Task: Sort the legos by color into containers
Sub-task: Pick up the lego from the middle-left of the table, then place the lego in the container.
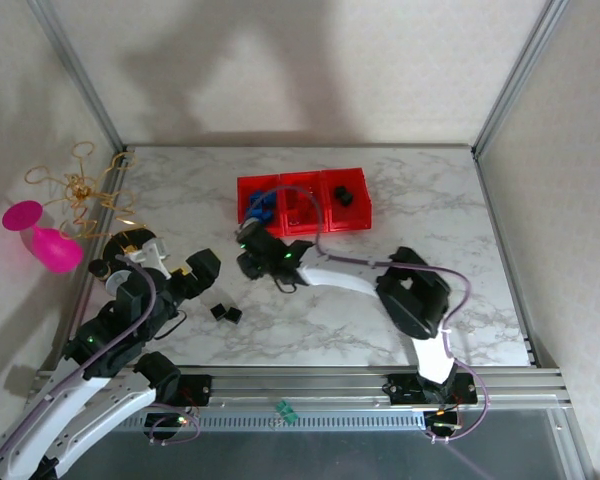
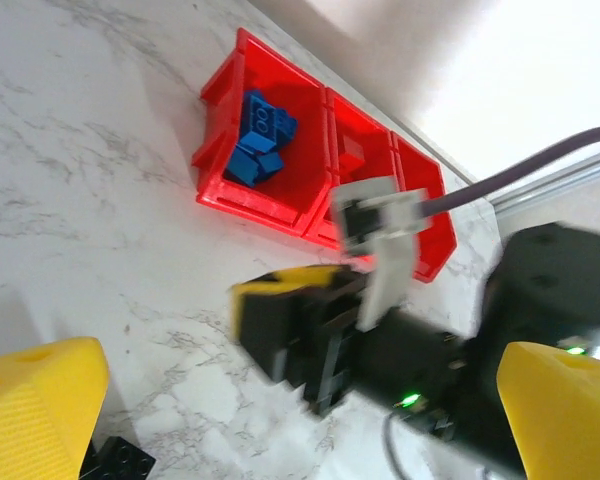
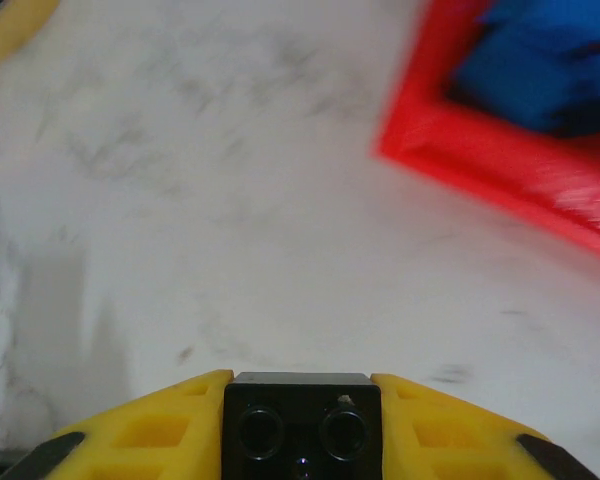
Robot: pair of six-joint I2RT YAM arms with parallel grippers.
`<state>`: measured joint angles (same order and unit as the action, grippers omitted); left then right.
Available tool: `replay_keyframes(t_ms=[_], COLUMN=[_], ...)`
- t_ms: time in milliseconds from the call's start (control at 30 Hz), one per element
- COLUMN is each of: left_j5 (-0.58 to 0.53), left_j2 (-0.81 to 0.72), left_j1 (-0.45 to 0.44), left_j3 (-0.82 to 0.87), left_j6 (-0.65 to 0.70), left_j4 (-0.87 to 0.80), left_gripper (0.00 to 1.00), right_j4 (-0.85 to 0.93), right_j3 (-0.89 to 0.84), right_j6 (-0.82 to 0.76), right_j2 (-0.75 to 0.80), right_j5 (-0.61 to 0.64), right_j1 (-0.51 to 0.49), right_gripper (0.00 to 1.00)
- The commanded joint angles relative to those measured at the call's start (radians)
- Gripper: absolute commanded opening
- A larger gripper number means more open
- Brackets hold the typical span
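Note:
Three joined red bins [image 1: 302, 228] stand at the table's middle back. The left bin holds blue bricks [image 1: 260, 206], the middle one red bricks [image 1: 298, 211], the right one black bricks [image 1: 345, 194]. My right gripper [image 1: 248, 246] hovers just in front of the left bin, shut on a black brick [image 3: 302, 420] between its yellow fingers [image 3: 150, 430]; the bin corner [image 3: 480, 165] lies ahead to the right. My left gripper [image 1: 196, 268] stands open, its wide-apart fingers [image 2: 40, 400] facing the right gripper's blurred body [image 2: 310, 325]. Two black bricks [image 1: 226, 313] lie loose on the table; one [image 2: 120, 460] shows by the left finger.
A pink goblet [image 1: 38, 236] and a gold wire tangle [image 1: 84, 188] sit at the far left by the wall. Small round black and yellow items [image 1: 130, 245] lie beside my left arm. A small green piece [image 1: 286, 411] rests on the front rail. Metal frame posts bound the table.

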<state>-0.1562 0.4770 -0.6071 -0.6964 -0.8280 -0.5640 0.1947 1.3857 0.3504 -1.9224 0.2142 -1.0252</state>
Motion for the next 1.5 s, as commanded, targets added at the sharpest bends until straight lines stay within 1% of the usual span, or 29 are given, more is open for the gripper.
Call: replay_keyframes(t_ms=[0,133,267,367,567,667,733,833,933,1033,1100,1267,1367,1467], left_j5=[0.074,0.142,0.201,0.232,0.26,0.264,0.263,0.253,0.247,0.246,0.242,0.223,0.201,0.18], left_j2=[0.053,0.124,0.214,0.279,0.367,0.389,0.396,0.39,0.384,0.383,0.382,0.348,0.315,0.274], left_j1=[0.007,0.007,0.004,0.0,-0.005,-0.005,-0.006,-0.007,-0.006,-0.006,-0.006,-0.006,-0.006,-0.006], left_j3=[0.013,0.025,0.025,0.024,0.028,0.03,0.029,0.032,0.034,0.033,0.03,0.037,0.038,0.041], left_j6=[0.037,0.07,0.094,0.111,0.136,0.136,0.138,0.141,0.138,0.136,0.136,0.129,0.12,0.109], left_j4=[0.107,0.214,0.318,0.378,0.446,0.455,0.45,0.441,0.44,0.433,0.421,0.387,0.34,0.281], left_gripper=[1.0,1.0,0.99,1.0,1.0,0.99,1.0,0.99,1.0,1.0,1.0,0.99,1.0,1.0], right_j4=[0.01,0.023,-0.008,-0.012,-0.038,-0.034,-0.021,-0.018,-0.006,0.0,0.0,-0.006,-0.004,-0.016], right_j3=[-0.077,-0.132,-0.147,-0.108,-0.013,0.063,0.114,0.169,0.209,0.222,0.205,0.087,-0.003,-0.091], right_j6=[0.075,0.081,0.053,0.014,-0.035,-0.069,-0.083,-0.093,-0.102,-0.106,-0.103,-0.074,-0.047,-0.03], right_j2=[0.106,0.185,0.215,0.175,0.065,-0.008,-0.054,-0.108,-0.142,-0.14,-0.113,0.013,0.088,0.156], right_j5=[0.093,0.158,0.159,0.151,0.112,0.082,0.09,0.063,0.06,0.045,0.029,-0.011,-0.029,-0.043], right_j1=[0.081,0.202,0.339,0.428,0.537,0.57,0.583,0.599,0.602,0.6,0.599,0.552,0.487,0.394], right_gripper=[0.32,0.32,0.32,0.33,0.34,0.35,0.35,0.37,0.44,0.5,0.54,0.58,0.61,0.63])
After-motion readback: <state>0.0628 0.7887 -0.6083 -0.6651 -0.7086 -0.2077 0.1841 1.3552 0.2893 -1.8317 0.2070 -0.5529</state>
